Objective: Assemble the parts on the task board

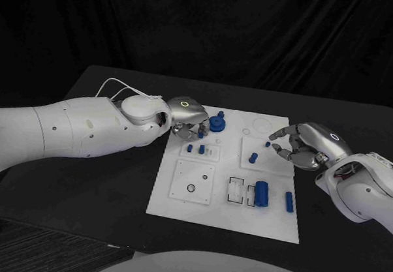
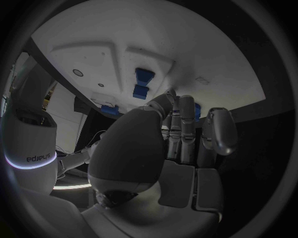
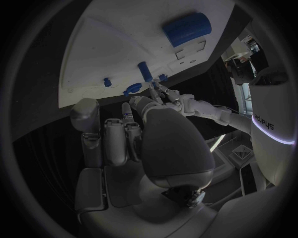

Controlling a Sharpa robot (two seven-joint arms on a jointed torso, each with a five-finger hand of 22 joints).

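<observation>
White task board (image 1: pixel 224 211) lies mid-surface on the black surface (image 1: pixel 97 184), carrying several raised white square plates. Near-left plate (image 1: pixel 193 181) has a small dark ring in it. Near-right plate holds a blue cylinder (image 1: pixel 261 193) lying on its side beside rectangular slots; a slimmer blue pin (image 1: pixel 289 202) lies just beside it toward the board's right edge. Two small blue pegs (image 1: pixel 196 148) stand in the mid-left plate; one blue peg (image 1: pixel 253 158) stands in the mid-right plate. A taller blue stepped part (image 1: pixel 217 122) stands at the board's far left.

Left hand (image 1: pixel 187 117) sits over the board's far-left corner, fingers (image 2: pixel 186 126) curled downward and close together, just beside the stepped part and above the two pegs. Cannot tell whether they pinch anything; the fingertips show beside a small blue peg.

Right hand (image 1: pixel 305 144) hovers over the board's far-right edge, fingers (image 3: pixel 114 141) curled inward, near the single peg but apart from it. A small blue spot shows by its fingertips in the head view; too small to tell what it is or whether it is held.
</observation>
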